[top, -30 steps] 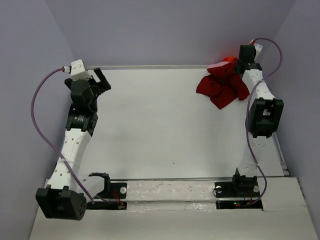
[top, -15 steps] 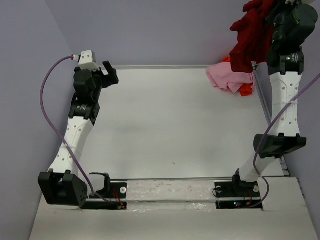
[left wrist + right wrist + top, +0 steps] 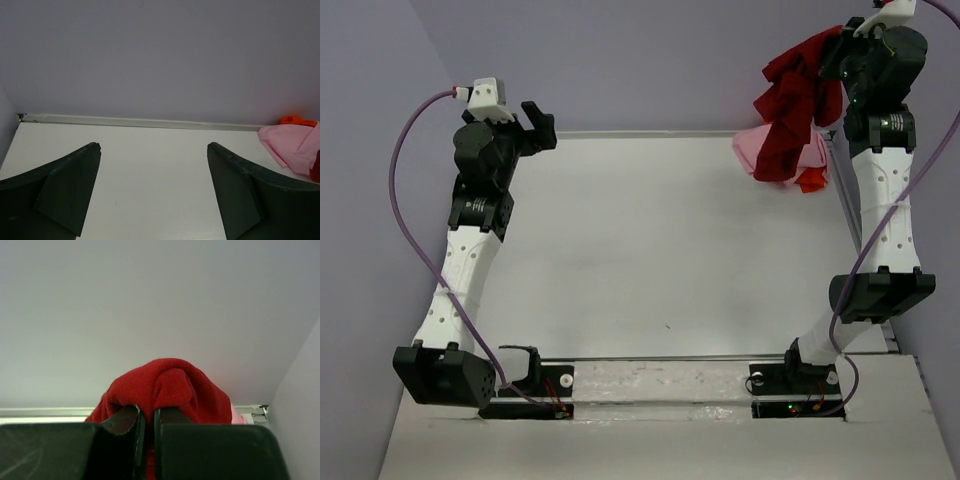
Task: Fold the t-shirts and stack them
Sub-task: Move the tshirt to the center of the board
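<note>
The dark red t-shirt (image 3: 790,100) hangs bunched in the air over the table's far right corner, with my right gripper (image 3: 148,412) shut on a fold of it (image 3: 167,385). Under it the light pink t-shirt (image 3: 750,150) lies crumpled on the table, also seen in the left wrist view (image 3: 292,145). A bit of the bright orange t-shirt (image 3: 810,182) pokes out beside the pink one, and its edge (image 3: 297,120) shows behind the pink cloth. My left gripper (image 3: 538,125) hovers at the far left, open with nothing between its fingers (image 3: 153,146).
The white table (image 3: 650,250) is boxed in by purple walls at the back and both sides. A metal rail (image 3: 620,133) runs along its far edge and another (image 3: 840,190) along the right edge. Purple cables loop off both arms.
My right arm has lifted the dark red t-shirt off the pile and high into the air, uncovering the pink one, then swung it slightly left. The left arm has shifted a little.
</note>
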Controlling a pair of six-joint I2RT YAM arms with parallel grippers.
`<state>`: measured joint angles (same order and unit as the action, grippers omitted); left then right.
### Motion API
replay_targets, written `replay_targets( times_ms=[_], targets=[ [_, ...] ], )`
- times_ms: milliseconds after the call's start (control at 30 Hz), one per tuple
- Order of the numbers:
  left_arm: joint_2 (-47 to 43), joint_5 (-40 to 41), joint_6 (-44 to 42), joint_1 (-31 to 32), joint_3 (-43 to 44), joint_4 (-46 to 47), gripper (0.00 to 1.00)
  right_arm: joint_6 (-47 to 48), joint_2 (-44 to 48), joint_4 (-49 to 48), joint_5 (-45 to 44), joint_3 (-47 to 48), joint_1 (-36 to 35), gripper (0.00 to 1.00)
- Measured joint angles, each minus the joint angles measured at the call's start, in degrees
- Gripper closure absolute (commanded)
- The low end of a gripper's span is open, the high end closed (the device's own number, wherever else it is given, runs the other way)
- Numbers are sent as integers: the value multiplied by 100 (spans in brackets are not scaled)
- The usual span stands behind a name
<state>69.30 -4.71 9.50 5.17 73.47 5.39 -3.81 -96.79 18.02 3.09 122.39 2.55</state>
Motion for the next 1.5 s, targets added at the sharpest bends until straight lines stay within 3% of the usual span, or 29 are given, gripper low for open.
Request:
replay_targets(
  times_ms=[200,333,700,1067,1333,1500],
  targets=[
    [7,96,-2,13,33,-57,5,-133,337,-98,273,-627,-2,100],
    [7,262,2,13,26,-107,5,-269,363,-76,-354,-1104,-28,100],
    [-79,778,7,13,-199,-317,6,-197,195,-291,-1515,-1231,-28,100],
    [9,1088,50,13,-369,-439,9,-155,-24,-452,-1532,-1231,-28,100],
    [72,1189,133,13,-376,-601,20,-39,-42,-697,-1513,-1506,-33,100],
    [72,1180,219,13,-466,-625,21,50,-81,-824,-1513,-1530,-33,100]
  ],
)
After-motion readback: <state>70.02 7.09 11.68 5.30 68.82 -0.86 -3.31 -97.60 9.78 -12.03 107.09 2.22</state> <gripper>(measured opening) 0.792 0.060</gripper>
